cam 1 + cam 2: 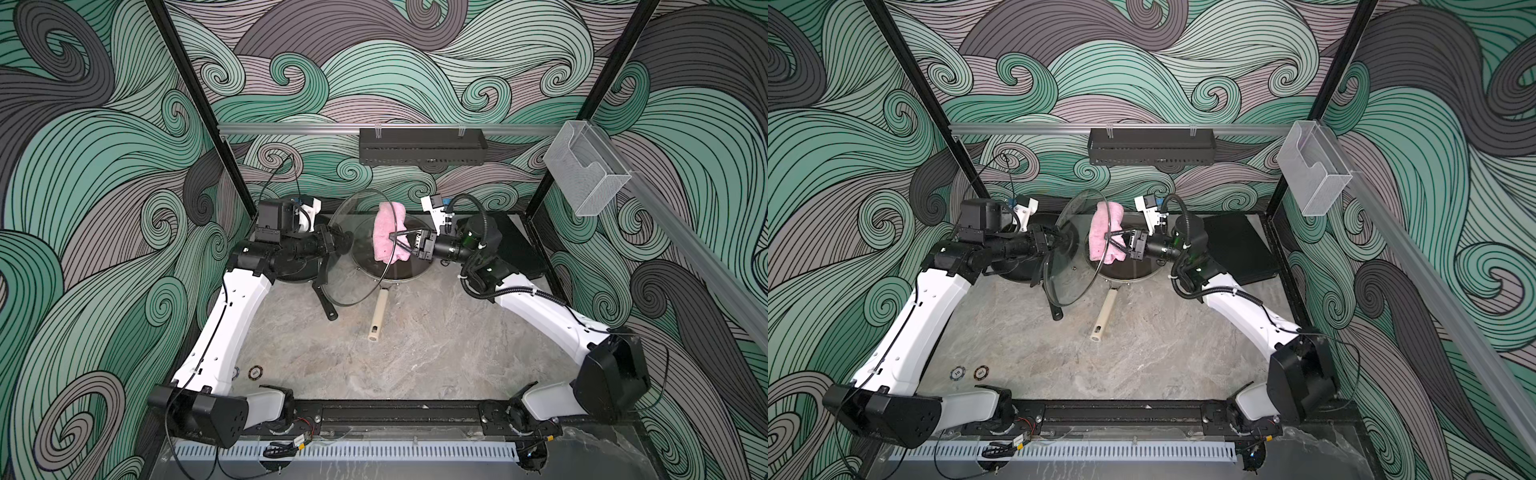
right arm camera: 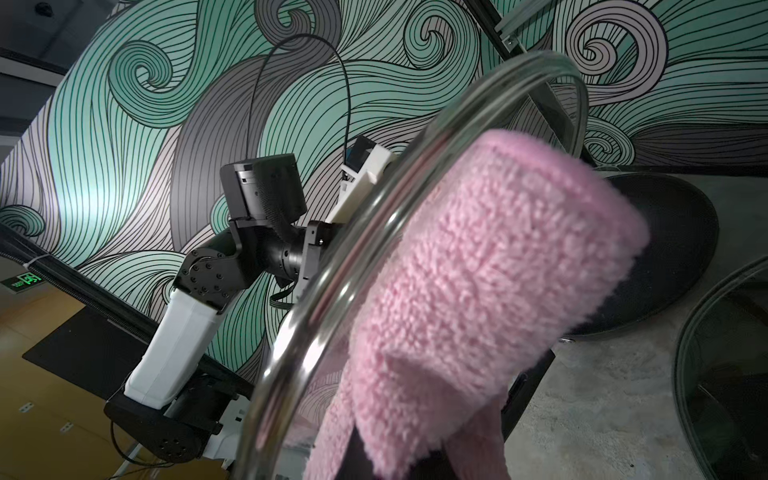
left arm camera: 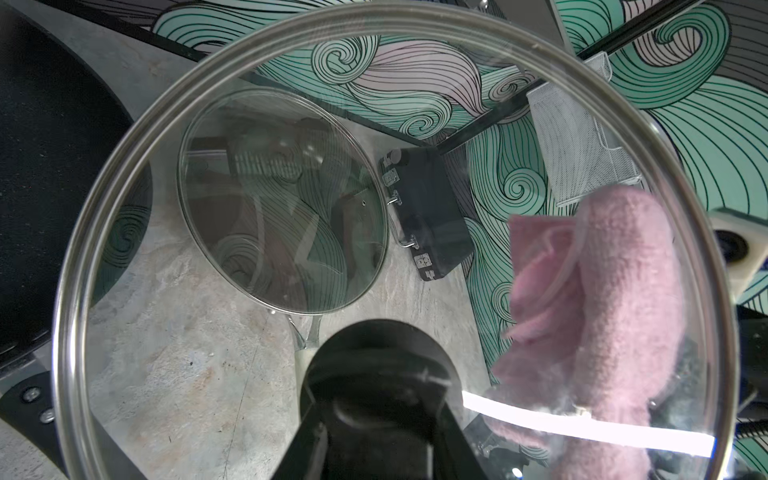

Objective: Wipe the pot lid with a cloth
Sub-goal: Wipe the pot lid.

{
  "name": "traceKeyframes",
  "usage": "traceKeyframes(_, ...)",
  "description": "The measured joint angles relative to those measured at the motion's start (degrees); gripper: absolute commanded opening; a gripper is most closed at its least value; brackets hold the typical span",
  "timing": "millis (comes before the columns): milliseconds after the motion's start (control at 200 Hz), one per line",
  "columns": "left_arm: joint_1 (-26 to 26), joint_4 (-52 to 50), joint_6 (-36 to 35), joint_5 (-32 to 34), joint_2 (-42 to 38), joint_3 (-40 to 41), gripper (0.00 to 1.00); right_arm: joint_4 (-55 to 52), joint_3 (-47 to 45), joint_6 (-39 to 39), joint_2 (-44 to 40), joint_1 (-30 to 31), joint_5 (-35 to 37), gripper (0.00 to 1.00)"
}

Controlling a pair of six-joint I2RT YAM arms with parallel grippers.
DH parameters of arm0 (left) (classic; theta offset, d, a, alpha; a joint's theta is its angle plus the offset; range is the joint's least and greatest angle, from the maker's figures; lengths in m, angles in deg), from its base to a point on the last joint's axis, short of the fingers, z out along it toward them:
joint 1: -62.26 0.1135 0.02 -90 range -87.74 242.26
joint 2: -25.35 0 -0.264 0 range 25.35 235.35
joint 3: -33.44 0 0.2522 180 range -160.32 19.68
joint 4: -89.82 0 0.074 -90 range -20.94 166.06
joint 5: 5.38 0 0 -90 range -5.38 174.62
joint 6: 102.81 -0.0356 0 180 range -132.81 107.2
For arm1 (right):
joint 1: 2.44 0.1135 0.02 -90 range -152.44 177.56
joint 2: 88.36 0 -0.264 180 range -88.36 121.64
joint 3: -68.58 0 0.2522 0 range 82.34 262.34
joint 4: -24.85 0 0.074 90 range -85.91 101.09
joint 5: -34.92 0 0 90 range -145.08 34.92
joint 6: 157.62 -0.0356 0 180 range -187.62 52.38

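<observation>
The left tool is clamped on the black knob of the glass pot lid, holding it on edge above the tabletop. The right tool grips the pink cloth — pressed against the lid's opposite face.

Soft, even light is filling both top views, leaving faint shadows. A white glare streak is crossing the glass pot lid in the left wrist view; the pink cloth is blurring close-up in the right wrist view.
</observation>
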Motion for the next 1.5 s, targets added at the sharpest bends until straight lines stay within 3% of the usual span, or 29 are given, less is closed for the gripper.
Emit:
traceKeyframes(455, -4.6, 0.7, 2.2, 0.0, 1.3, -5.1, 0.00, 6.8, 15.9, -4.8, 21.0, 0.1, -1.5, 0.00)
traceKeyframes(740, -5.1, 3.0, 4.8, 0.4, 1.6, -5.6, 0.00, 9.3, 15.7, -8.1, 25.1, 3.3, -1.8, 0.00)
traceKeyframes(971, -5.2, 5.0, 6.0, 2.4, 2.1, -5.9, 0.00, 10.4, 5.3, -8.8, 21.2, 6.3, -1.5, 0.00)
traceKeyframes(1171, -5.2, 6.1, 6.1, 5.8, 2.6, -5.9, 0.00, 10.1, -4.9, -9.6, 11.5, 6.6, -0.8, 0.00)
traceKeyframes(1501, -5.2, 6.4, 6.1, 6.5, 3.5, -5.9, 0.00, -1.8, -6.1, -2.5, -7.1, 2.9, 1.8, 0.00)
